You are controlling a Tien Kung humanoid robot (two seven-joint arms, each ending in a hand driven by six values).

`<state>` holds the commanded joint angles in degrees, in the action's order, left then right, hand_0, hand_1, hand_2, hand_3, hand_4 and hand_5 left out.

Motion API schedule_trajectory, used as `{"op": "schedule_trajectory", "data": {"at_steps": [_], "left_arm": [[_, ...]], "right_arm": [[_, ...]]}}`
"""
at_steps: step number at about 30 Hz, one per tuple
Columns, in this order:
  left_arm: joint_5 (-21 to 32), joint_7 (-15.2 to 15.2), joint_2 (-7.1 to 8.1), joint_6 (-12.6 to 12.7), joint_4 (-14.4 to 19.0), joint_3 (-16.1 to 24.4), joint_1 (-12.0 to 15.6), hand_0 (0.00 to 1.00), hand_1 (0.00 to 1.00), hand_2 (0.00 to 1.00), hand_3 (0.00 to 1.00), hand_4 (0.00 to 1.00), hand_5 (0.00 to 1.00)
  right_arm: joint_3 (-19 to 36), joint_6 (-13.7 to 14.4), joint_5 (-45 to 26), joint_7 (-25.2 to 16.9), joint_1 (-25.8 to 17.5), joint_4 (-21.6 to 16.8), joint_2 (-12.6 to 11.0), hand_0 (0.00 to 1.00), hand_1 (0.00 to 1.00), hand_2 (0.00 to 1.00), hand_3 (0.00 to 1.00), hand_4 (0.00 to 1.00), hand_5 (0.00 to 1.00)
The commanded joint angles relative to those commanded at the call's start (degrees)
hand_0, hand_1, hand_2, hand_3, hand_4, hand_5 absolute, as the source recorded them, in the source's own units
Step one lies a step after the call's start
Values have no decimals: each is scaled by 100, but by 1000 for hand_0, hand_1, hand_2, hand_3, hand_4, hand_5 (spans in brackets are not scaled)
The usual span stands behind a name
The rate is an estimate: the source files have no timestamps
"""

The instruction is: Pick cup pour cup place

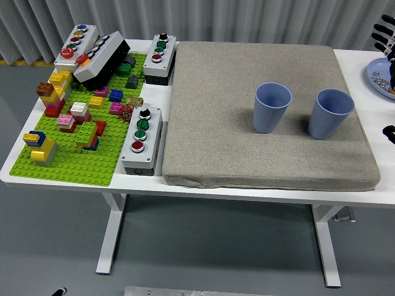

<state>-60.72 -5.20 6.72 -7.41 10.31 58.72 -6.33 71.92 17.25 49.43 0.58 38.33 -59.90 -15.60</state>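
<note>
The white table (370, 55) carries a grey mat (259, 154); on it two blue cups (272, 108) (330, 113) stand upright, side by side, apart. My right hand (387, 40) enters at the far right edge, well clear of them; its fingers (383, 31) look spread, holding nothing.

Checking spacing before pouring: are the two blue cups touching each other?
Apart. The head view shows bare grey mat between the left cup and the right cup.

Two blue ribbed cups (272, 107) (330, 113) stand upright, apart, side by side.
</note>
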Motion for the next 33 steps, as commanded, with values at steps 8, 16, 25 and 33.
{"op": "schedule_trajectory", "data": {"at_steps": [8,16,25,33], "left_arm": [[52,-20,-13,2,0,36,8,819,781,839,752,559,998],[106,-41,-41,-15,0,64,47,817,784,858,757,560,998],[-14,-65,-53,-46,0,254,102,815,781,855,760,559,998],[-48,-71,-59,-41,0,263,93,816,779,853,759,562,998]], "right_arm": [[-58,-6,4,3,-1,-18,-5,871,732,708,732,781,998],[-147,-6,12,10,-9,-11,0,874,734,709,732,778,998],[-138,-2,41,22,-41,-21,28,874,735,710,733,775,998],[-174,1,29,10,-21,-11,37,876,741,711,733,773,998]]}}
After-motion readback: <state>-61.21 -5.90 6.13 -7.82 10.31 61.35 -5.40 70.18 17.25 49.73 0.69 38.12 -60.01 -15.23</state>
